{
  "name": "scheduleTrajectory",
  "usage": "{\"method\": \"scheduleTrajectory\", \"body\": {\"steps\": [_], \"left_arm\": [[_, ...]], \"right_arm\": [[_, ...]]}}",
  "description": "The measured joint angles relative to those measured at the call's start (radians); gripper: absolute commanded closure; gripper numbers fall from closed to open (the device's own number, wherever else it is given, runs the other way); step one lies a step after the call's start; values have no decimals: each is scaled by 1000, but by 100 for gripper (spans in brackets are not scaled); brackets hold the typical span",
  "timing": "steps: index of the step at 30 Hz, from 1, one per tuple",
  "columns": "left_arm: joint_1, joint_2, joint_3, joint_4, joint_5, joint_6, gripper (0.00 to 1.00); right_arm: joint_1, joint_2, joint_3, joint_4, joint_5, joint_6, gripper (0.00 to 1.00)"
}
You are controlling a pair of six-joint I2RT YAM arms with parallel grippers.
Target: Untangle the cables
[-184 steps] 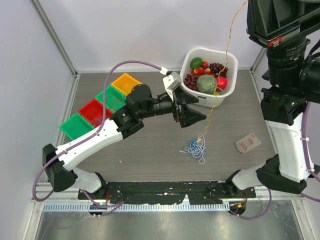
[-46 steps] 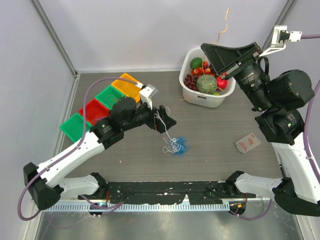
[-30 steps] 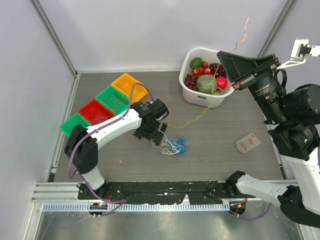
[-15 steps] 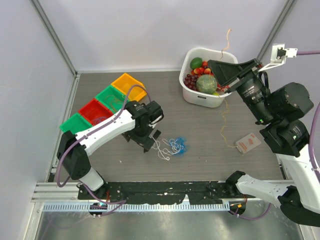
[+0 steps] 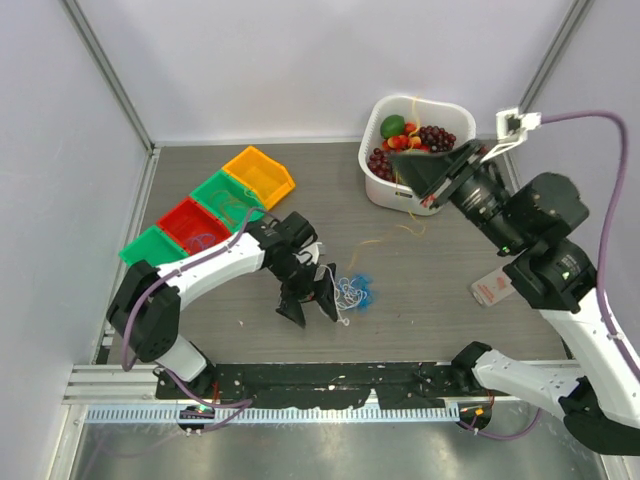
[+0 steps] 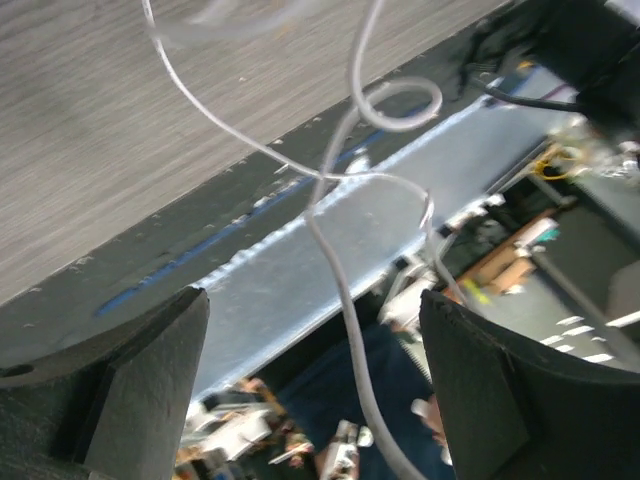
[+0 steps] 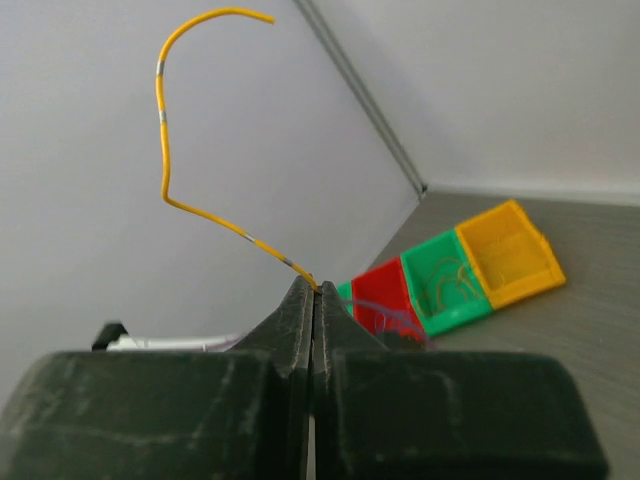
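The cables (image 5: 355, 291) lie as a small white and blue bunch on the table's middle. My left gripper (image 5: 313, 311) is open just left of the bunch, its tips pointing at the near edge. In the left wrist view a white cable (image 6: 343, 290) loops down between the open left gripper (image 6: 312, 295) fingers, touching neither. My right gripper (image 5: 396, 156) is shut on a yellow cable (image 5: 388, 237) that hangs down in front of the basket, apart from the bunch. In the right wrist view the right gripper (image 7: 315, 285) pinches this yellow cable (image 7: 165, 150) at its tips.
A white basket (image 5: 457, 120) of fruit stands at the back right. Yellow (image 5: 259, 172), green (image 5: 224, 194), red (image 5: 189, 222) and green (image 5: 148, 250) bins line the left; some hold cable pieces. A small packet (image 5: 492, 288) lies at the right.
My left gripper has moved left and nearer, down beside the bunch, fingers open. My right gripper has swung left, in front of the basket, with the yellow cable still in it.
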Motion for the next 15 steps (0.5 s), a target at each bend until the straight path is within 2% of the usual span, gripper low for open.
{"method": "scheduleTrajectory", "body": {"steps": [2, 7, 12, 15], "left_arm": [[19, -12, -24, 60, 48, -96, 11], [21, -16, -10, 115, 86, -259, 11], [22, -16, 66, 89, 85, -295, 12], [26, -15, 88, 70, 86, -299, 12]], "right_arm": [[0, -32, -109, 1, -77, 0, 99], [0, -38, -248, -116, -246, -26, 99], [0, -40, -435, -220, -361, -66, 99], [0, -89, -583, -223, -428, -70, 99]]}}
